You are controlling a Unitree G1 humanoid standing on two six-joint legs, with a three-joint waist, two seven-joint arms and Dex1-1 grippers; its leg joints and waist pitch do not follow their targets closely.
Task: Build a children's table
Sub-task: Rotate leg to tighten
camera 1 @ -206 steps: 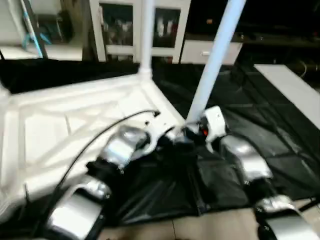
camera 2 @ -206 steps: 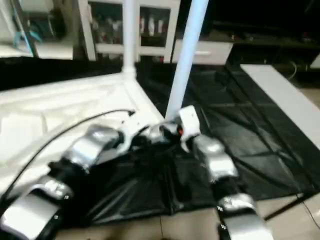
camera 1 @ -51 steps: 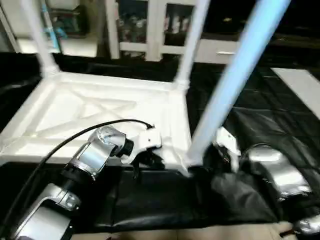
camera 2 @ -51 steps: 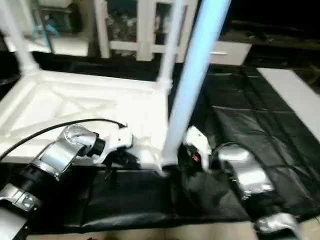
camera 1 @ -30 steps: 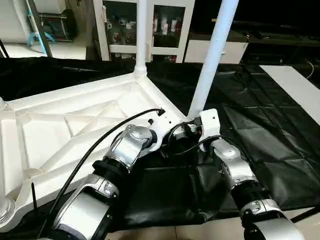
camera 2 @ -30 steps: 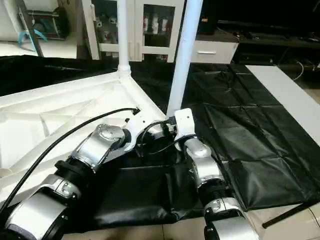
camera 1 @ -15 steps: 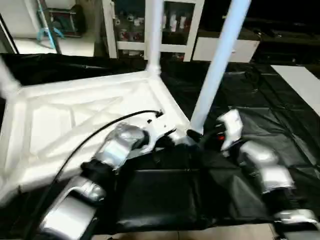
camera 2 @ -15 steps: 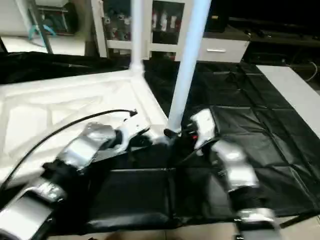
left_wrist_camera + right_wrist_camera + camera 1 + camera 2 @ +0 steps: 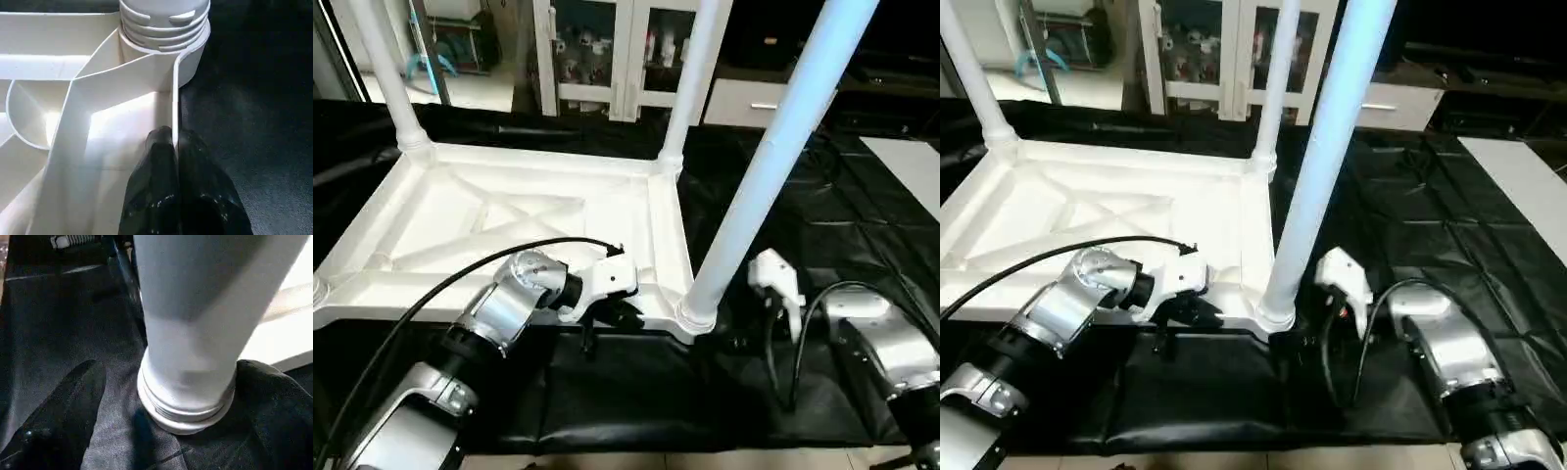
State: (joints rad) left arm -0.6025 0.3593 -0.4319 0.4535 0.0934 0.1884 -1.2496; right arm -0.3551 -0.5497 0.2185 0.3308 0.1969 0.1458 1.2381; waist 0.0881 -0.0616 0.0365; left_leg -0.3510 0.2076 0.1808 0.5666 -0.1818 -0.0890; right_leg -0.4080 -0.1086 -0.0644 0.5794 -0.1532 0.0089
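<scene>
The children's table top (image 9: 509, 220) lay upside down on the black cloth (image 9: 862, 225), legs upward; the left gripper (image 9: 175, 142) pinched its near rim wall beside the corner socket; the right gripper's (image 9: 161, 382) fingers stood spread around the nearest leg (image 9: 773, 157).

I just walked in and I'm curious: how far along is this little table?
Done: the far left leg and far right leg stand in corners of the upturned table top. In hand: the left claw pinches the top's rim beside a third leg standing in the near corner, thread rings showing, so probably not tight. Left: tightening it; the fourth corner is cut off, so I can't judge.
</scene>
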